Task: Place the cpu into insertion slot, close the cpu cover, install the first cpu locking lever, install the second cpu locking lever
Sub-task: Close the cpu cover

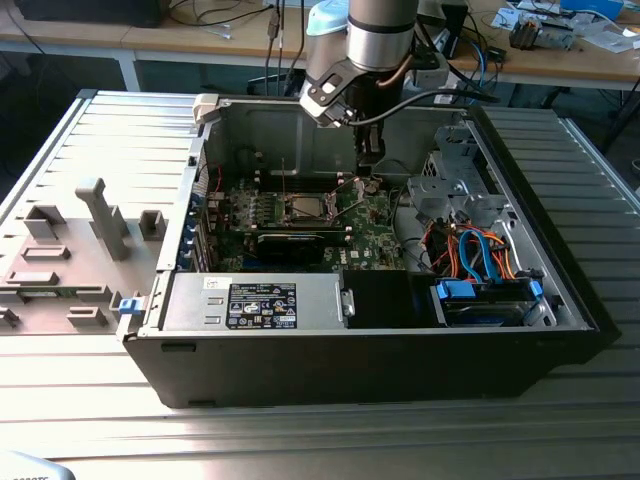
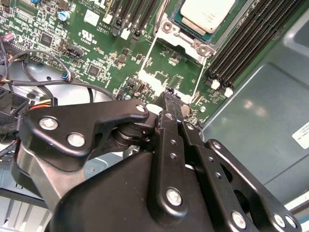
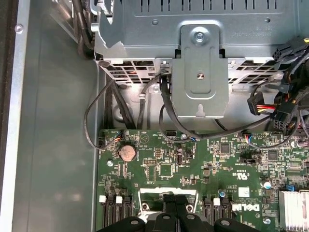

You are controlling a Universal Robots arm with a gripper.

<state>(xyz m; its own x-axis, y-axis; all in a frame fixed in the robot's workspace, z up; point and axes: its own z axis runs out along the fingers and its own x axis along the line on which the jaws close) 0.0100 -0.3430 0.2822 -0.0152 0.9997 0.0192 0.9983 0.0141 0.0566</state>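
Note:
The cpu (image 2: 205, 13), with its silvery top, lies seated in the insertion slot (image 2: 170, 26) on the green motherboard; in the exterior view the cpu (image 1: 305, 208) shows at the board's middle. The cpu cover (image 2: 202, 72), a thin metal frame with a large window, is swung open and lies back away from the slot. My gripper (image 2: 170, 94) is shut, its tips at the cover's free edge; they do not pinch the edge. In the exterior view the gripper (image 1: 368, 172) hangs inside the case to that view's right of the socket. The first wrist view shows the gripper (image 3: 175, 198) over the cover's frame (image 3: 145, 193).
Rows of black memory slots (image 2: 251, 38) flank the socket. A grey drive cage (image 3: 200, 63) with black cables (image 3: 120, 111) stands just past the board's edge. The case walls (image 1: 215, 130) enclose the work area, with a power supply (image 1: 255, 300) and blue cables (image 1: 480, 255) at the front.

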